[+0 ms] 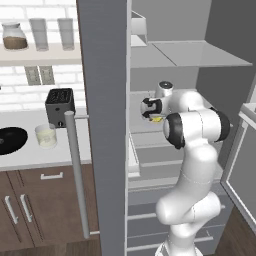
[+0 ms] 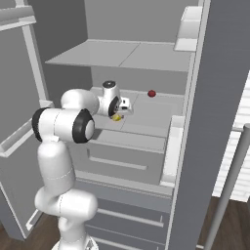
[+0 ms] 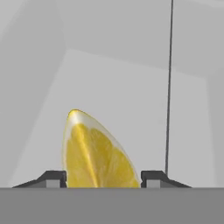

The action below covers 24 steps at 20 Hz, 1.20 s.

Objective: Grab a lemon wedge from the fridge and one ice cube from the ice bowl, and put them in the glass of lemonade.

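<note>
The fridge [image 1: 102, 125] stands open, and my arm reaches onto its middle shelf [image 2: 146, 117]. The lemon wedge [image 3: 94, 153], bright yellow, lies on that shelf between my fingertips; it also shows as a yellow speck [image 1: 157, 119] [image 2: 116, 117] under the hand. My gripper [image 3: 103, 179] [image 1: 156, 117] [image 2: 118, 115] has both fingers against the wedge's sides. The glass of lemonade [image 1: 46, 136] stands on the counter left of the fridge door. Beside it is the black ice bowl [image 1: 9, 140]; I cannot make out the ice cube in it.
A small dark red ball [image 2: 152, 93] sits farther back on the same shelf. A dark toaster [image 1: 60, 106] stands behind the glass. The fridge doors [image 1: 240, 165] flank the arm on both sides, with a long handle [image 1: 77, 175] near the counter.
</note>
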### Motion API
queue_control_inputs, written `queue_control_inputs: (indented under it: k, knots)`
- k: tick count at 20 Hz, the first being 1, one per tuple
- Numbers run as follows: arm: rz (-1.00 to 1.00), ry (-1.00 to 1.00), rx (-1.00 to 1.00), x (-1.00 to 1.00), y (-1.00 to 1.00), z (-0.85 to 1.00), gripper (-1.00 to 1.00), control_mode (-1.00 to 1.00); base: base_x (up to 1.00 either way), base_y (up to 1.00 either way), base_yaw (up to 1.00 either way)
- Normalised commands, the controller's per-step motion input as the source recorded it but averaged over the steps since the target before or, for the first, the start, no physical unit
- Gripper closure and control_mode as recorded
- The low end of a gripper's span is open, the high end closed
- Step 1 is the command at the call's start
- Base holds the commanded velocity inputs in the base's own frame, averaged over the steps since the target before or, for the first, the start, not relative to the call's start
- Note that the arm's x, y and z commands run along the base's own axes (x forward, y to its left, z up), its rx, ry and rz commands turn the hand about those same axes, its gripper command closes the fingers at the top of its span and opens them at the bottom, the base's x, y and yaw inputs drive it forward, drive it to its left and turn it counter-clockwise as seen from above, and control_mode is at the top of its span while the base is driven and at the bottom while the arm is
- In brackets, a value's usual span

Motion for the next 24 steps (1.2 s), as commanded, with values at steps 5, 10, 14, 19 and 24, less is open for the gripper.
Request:
queue_control_inputs:
  k: [5,10,14,19,24]
  knots:
    - [0.0,-0.03,0.0,-0.08,0.0,0.0,1.0,-1.0,0.0,0.0,0.0]
    - [-0.06,-0.32,0.0,-0.95,-0.22,0.43,1.0,-1.0,0.0,0.0,0.0]
    - [-0.1,-0.46,0.01,-1.0,-0.31,0.75,1.0,-1.0,0.0,0.0,0.0]
    - [-0.09,-0.22,0.04,-1.0,-0.38,0.97,1.0,-1.0,0.0,0.0,0.0]
    - [-0.01,0.02,0.03,-1.0,-0.29,0.93,1.0,-1.0,0.0,0.0,0.0]
